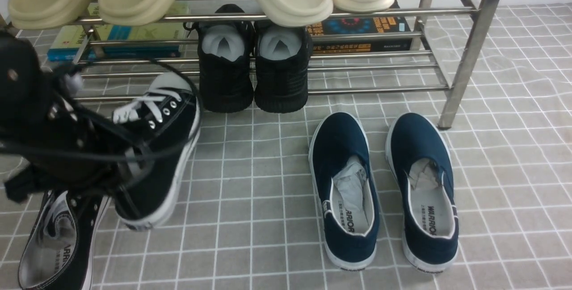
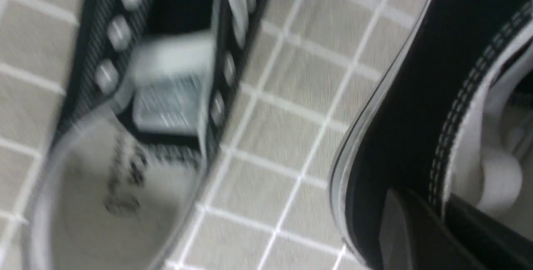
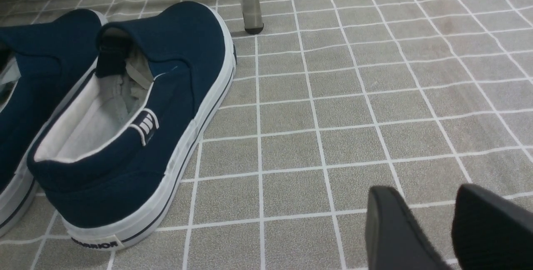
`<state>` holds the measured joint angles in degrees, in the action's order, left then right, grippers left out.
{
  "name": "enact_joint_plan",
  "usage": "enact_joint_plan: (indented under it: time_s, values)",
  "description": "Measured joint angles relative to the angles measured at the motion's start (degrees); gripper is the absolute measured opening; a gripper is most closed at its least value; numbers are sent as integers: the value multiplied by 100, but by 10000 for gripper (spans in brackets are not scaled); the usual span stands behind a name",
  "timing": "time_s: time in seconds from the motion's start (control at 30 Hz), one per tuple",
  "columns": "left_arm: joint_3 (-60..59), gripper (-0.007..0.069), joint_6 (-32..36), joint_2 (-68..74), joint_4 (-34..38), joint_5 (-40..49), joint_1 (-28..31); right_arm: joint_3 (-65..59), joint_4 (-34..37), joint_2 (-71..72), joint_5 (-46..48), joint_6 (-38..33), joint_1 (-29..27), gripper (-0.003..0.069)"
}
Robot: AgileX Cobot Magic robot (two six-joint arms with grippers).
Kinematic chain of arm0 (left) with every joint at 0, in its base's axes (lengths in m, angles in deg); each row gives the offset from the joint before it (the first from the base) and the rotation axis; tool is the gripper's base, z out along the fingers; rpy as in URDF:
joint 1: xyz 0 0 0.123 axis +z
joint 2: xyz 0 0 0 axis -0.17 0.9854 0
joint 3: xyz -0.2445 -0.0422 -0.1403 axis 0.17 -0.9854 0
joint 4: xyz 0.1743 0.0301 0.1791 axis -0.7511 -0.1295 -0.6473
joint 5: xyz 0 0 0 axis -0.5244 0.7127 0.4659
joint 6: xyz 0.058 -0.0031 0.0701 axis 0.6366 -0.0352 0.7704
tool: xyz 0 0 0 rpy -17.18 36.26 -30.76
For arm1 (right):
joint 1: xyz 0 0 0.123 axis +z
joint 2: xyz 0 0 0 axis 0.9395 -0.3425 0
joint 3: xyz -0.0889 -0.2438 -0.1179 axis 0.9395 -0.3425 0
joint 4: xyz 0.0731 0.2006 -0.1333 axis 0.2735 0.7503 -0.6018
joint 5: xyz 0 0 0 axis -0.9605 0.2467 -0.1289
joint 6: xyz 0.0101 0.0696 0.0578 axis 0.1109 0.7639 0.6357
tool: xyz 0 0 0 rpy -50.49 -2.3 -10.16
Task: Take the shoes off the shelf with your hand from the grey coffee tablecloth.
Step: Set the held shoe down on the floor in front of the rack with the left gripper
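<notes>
**Front view: one sneaker left to set down**

One of the shoes [image 1: 53,241] lies on the tablecloth [image 1: 250,182] before the shelf [image 1: 371,89]. The left tool [image 1: 127,165] is clamped on the second sneaker [image 1: 165,147] at its collar, tilted, clear of the shelf. Right tool [image 3: 420,193] part-open, empty.

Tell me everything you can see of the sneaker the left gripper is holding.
The sneaker is black canvas with white laces, silver eyelets, a white toe cap and a white rubber sole. It is tilted, toe toward the shelf, heel low over the grey cloth; whether the heel touches is unclear. The left gripper clamps its collar. Its mate lies beside it.
</notes>
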<state>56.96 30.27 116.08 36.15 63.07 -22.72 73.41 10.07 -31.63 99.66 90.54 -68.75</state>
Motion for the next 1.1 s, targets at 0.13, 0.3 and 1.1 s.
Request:
enact_joint_plan:
  time_s: [0.13,0.3,1.1]
  values:
    - [-419,20,-401,-5,-108,-138,-206,0,0,0,0,0,0,239]
    - [-725,20,-738,-11,-213,-188,-221,0,0,0,0,0,0,239]
    - [-254,351,-726,-1140,-675,861,-221,0,0,0,0,0,0,239]
